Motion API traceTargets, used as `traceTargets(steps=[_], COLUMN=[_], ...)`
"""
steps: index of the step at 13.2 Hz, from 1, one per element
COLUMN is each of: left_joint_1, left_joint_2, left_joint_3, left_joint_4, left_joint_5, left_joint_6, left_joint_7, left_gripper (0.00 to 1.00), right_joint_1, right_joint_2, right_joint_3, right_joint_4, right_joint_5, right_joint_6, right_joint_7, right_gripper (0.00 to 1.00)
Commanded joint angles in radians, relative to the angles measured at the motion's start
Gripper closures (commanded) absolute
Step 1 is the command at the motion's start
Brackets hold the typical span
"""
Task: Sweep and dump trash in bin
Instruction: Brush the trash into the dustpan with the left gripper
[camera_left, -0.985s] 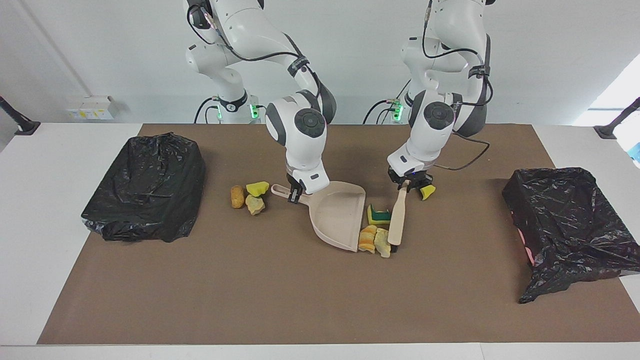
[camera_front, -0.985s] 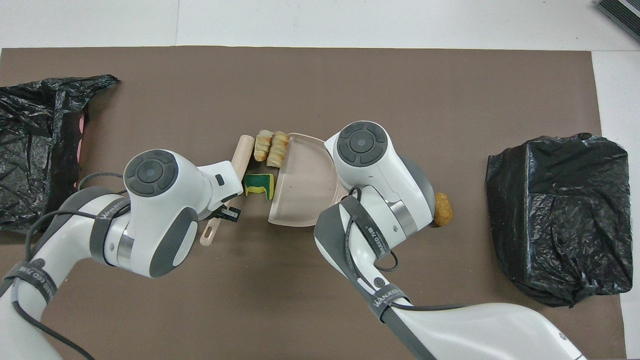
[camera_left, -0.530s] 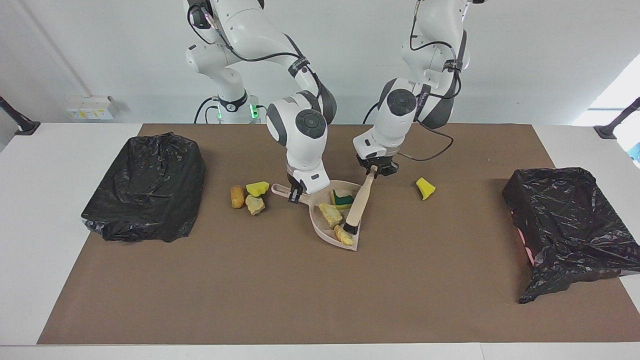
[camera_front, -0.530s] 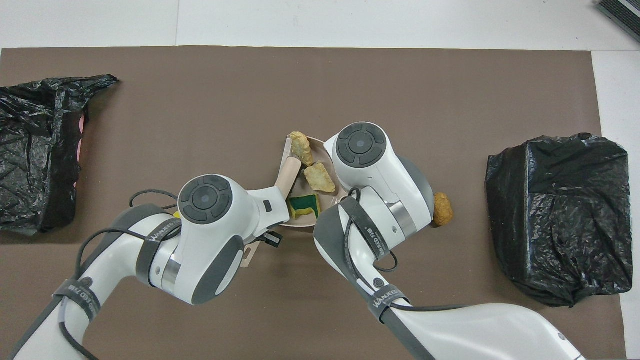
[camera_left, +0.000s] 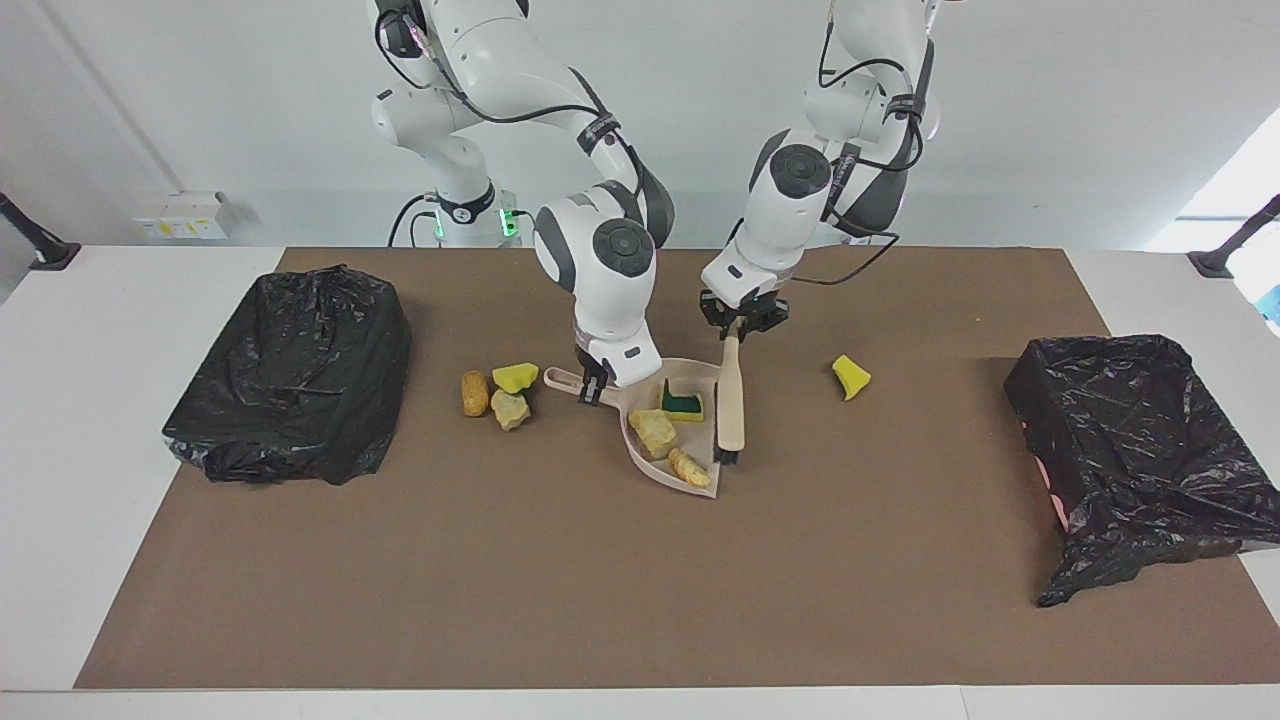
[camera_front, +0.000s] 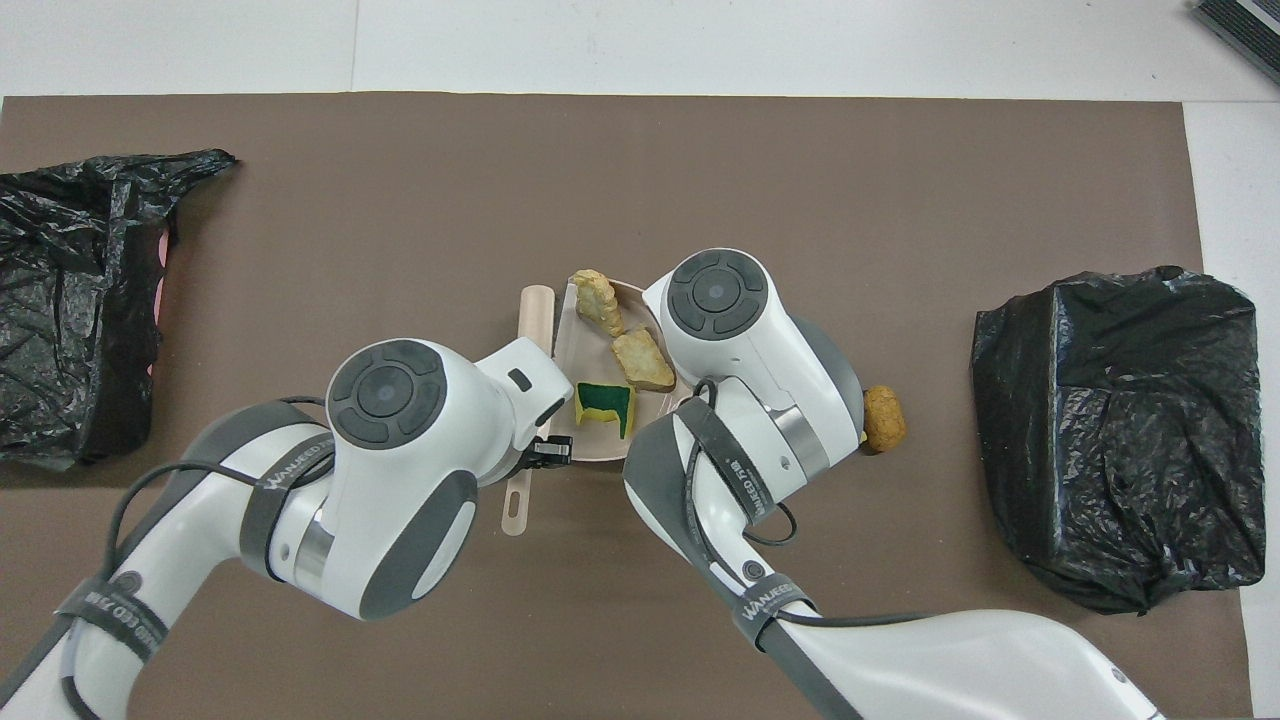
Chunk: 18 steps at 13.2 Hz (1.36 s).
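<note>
The right gripper (camera_left: 592, 385) was seen low over the brown mat (camera_left: 600, 600), its jaws pinched on the handle of the beige dustpan (camera_left: 690, 380), which was kept tipped with its open edge toward the left arm's end of the table. Three scraps were found inside the pan: a green-backed sponge bit (camera_left: 683, 402) nearest the robots, a tan bread-like chunk (camera_left: 653, 430) in the middle, and a second tan chunk (camera_left: 689, 467) close to the pan's outer corner.

The left gripper (camera_left: 740, 328) was seen above the pan's open edge, its jaws clamped on the top of the handle of the beige brush (camera_left: 731, 400). The brush was held at a slant, with its black bristles down at the pan's open edge. In the overhead view the brush's handle end (camera_front: 517, 500) could be seen protruding from under the left gripper (camera_front: 545, 452).

Three more scraps were seen on the mat beside the dustpan's handle, toward the right arm's end: a yellow sponge bit (camera_left: 514, 377), a pale tan chunk (camera_left: 510, 409) touching it, and an orange-brown chunk (camera_left: 474, 393) just beside those. One yellow wedge (camera_left: 850, 377) was left alone on the mat, toward the left arm's end, well apart from the brush.

A bin lined with a black bag (camera_left: 1140, 450) was placed at the left arm's end, and a second black-bagged bin (camera_left: 295, 375) at the right arm's end.
</note>
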Motion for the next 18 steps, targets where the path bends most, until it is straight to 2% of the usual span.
traceTargets(steps=[1, 3, 5, 6, 7, 9, 11, 14, 18], left_joint_1=[0.08, 0.12, 0.164, 0.177, 0.191, 0.197, 0.182, 0.123, 0.015], left_joint_2=[-0.057, -0.083, -0.113, -0.148, -0.199, -0.294, -0.278, -0.261, -0.224], left_joint_3=[-0.003, -0.005, -0.005, -0.005, -0.006, -0.008, -0.011, -0.014, -0.014], left_joint_4=[-0.003, -0.018, -0.054, -0.108, -0.19, -0.347, -0.368, -0.366, -0.36], left_joint_5=[0.067, 0.154, 0.196, 0.209, 0.225, 0.24, 0.24, 0.221, 0.095], left_joint_6=[-0.142, -0.245, -0.308, -0.318, -0.302, -0.176, -0.122, -0.051, 0.036], left_joint_7=[-0.111, -0.23, -0.304, -0.308, -0.308, -0.294, -0.279, -0.231, -0.104], left_gripper=[1.0, 1.0, 1.0, 1.0, 1.0, 1.0, 1.0, 1.0, 1.0], right_joint_1=[0.006, 0.007, 0.024, 0.05, 0.055, 0.053, 0.055, 0.055, 0.047], right_joint_2=[-0.026, -0.035, -0.044, -0.05, -0.055, -0.064, -0.086, -0.086, -0.084], right_joint_3=[0.013, 0.013, 0.014, 0.014, 0.014, 0.014, 0.014, 0.014, 0.013], right_joint_4=[-0.036, -0.05, -0.069, -0.073, -0.079, -0.11, -0.16, -0.164, -0.164], right_joint_5=[0.004, 0.001, -0.001, -0.001, -0.001, -0.001, -0.001, -0.001, -0.001], right_joint_6=[-0.001, 0.0, 0.006, 0.005, 0.005, 0.026, 0.071, 0.074, 0.071], right_joint_7=[-0.1, -0.218, -0.221, -0.214, -0.212, -0.209, -0.165, -0.155, -0.122], right_gripper=[1.0, 1.0, 1.0, 1.0, 1.0, 1.0, 1.0, 1.0, 1.0])
